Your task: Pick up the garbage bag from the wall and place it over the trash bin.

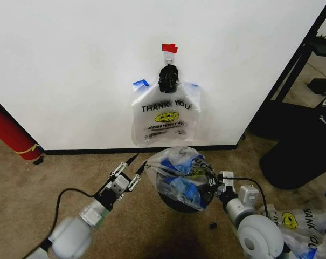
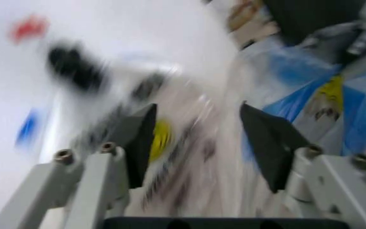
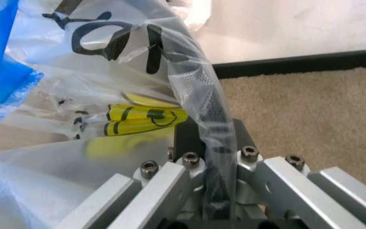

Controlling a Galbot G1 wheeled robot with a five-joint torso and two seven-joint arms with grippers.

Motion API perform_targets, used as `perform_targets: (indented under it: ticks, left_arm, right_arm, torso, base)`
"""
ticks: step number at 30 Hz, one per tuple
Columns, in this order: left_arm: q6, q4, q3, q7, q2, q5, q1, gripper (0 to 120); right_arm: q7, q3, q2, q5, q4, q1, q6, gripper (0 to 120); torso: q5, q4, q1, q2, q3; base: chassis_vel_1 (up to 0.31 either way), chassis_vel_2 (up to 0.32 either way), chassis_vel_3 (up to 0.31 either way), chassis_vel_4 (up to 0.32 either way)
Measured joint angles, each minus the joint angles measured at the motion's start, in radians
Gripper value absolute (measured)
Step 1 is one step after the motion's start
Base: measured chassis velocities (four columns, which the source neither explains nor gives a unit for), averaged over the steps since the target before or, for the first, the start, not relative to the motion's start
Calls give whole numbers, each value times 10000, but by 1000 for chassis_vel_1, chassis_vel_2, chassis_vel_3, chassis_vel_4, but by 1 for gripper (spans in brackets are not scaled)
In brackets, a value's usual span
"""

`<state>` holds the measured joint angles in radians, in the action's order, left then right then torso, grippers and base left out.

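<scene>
Right gripper (image 1: 214,182) of mine sits low over the carpet (image 1: 33,183), forearm reaching forward from my right side, its fingers (image 3: 189,143) pinched together on a twisted strip of the garbage bag (image 1: 179,175). That bag is spread over the trash bin (image 1: 176,204) (the bin's dark rim peeks out beneath), bulging upward and stretching sideways between my two grippers. Left gripper (image 1: 134,162) comes in from the lower left, angled up toward the bag's edge, its black fingers (image 2: 269,138) spread apart with nothing between them. Another bag (image 1: 164,116) hangs flat from a hook on the wall (image 1: 71,65), print upright, below red tape (image 1: 169,48).
</scene>
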<state>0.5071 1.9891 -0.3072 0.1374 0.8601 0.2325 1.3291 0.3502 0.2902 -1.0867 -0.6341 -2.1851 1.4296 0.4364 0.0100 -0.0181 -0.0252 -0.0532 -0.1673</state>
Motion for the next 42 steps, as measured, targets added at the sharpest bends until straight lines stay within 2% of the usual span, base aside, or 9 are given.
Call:
perform_targets:
  ticks: [4, 9, 13, 20, 22, 26, 32, 34, 42]
  left_arm:
    - [554, -492, 445, 234, 181, 1696, -713, 79]
    - [662, -782, 699, 236, 324, 2735, -1043, 90]
    - [627, -895, 825, 65, 426, 3057, -1177, 91]
    - [-183, -777, 1152, -801, 491, 2122, -1080, 71]
    - [-446, -599, 1195, -1040, 453, 1536, -900, 59]
    - [-525, -400, 1197, -1059, 385, 1264, -739, 49]
    - [-534, -57, 1108, -588, 244, 1338, -580, 25]
    - [-493, -64, 1084, -500, 241, 1460, -603, 27]
    - [-306, -111, 1013, -280, 163, 1974, -740, 57]
  right_arm:
    - [-181, -169, 47, 622, -228, 116, -148, 0]
    - [-261, -198, 101, 1151, -414, 217, -388, 0]
    - [-277, -222, 100, 1300, -600, 305, -460, 0]
    - [-351, -394, 24, 1462, -735, 384, -475, 0]
    - [-401, -436, -6, 1514, -709, 370, -475, 0]
    - [-430, -452, -25, 1528, -651, 363, -457, 0]
    - [-478, -457, -84, 1667, -621, 357, -431, 0]
    - [-485, -452, -86, 1700, -647, 375, -431, 0]
    - [-561, -373, -69, 1859, -905, 586, -463, 0]
  torso:
    - [3, 0, 0, 0, 0]
    - [2, 0, 0, 0, 0]
    - [2, 1, 0, 0, 0]
    - [0, 1, 0, 0, 0]
    - [1, 1, 0, 0, 0]
    - [0, 1, 0, 0, 0]
    - [0, 1, 0, -1, 0]
    - [0, 1, 0, -1, 0]
    - [1, 0, 0, -2, 0]
  base:
    - [0, 0, 0, 0]
    - [0, 0, 0, 0]
    - [0, 0, 0, 0]
    - [0, 0, 0, 0]
    - [0, 0, 0, 0]
    - [0, 0, 0, 0]
    - [0, 0, 0, 0]
    - [0, 0, 0, 0]
    - [0, 0, 0, 0]
